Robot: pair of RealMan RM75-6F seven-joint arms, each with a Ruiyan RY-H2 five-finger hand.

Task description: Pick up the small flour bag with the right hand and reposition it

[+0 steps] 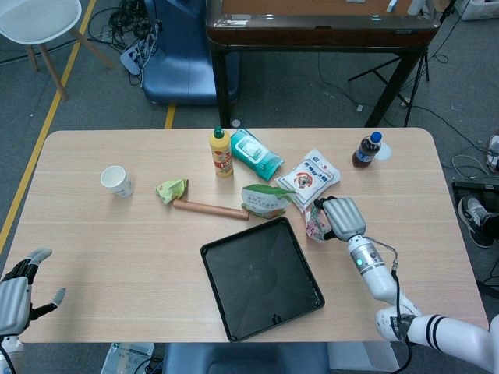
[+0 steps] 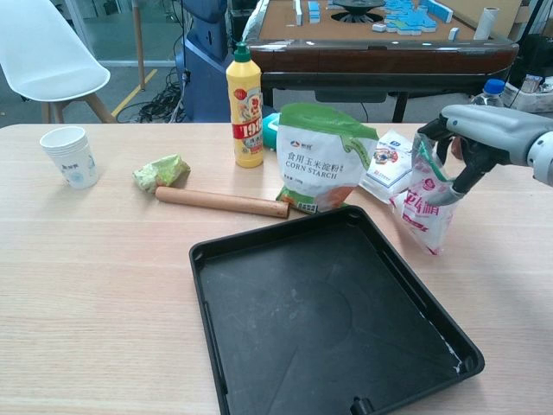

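Small flour bag (image 2: 423, 207) is held by its top in the right hand (image 2: 471, 138), right of one black tray (image 2: 333, 316). One corn starch bag (image 2: 321, 158), one rolling pin (image 2: 222, 202) and one paper cup (image 2: 71, 156) are seen on the wooden tabletop (image 2: 95, 285). The left hand (image 1: 14, 292) is held spread, gripping nothing.

Small pink-white flour bag (image 2: 425, 210), tilted, beside tray.

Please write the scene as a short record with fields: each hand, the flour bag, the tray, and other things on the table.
right hand: grips the top of the small flour bag
left hand: raised at the near table edge, holds nothing
small flour bag: tilted, right of the tray, outside it
tray: black, nothing in it
other things: corn starch bag, yellow bottle, rolling pin, paper cup
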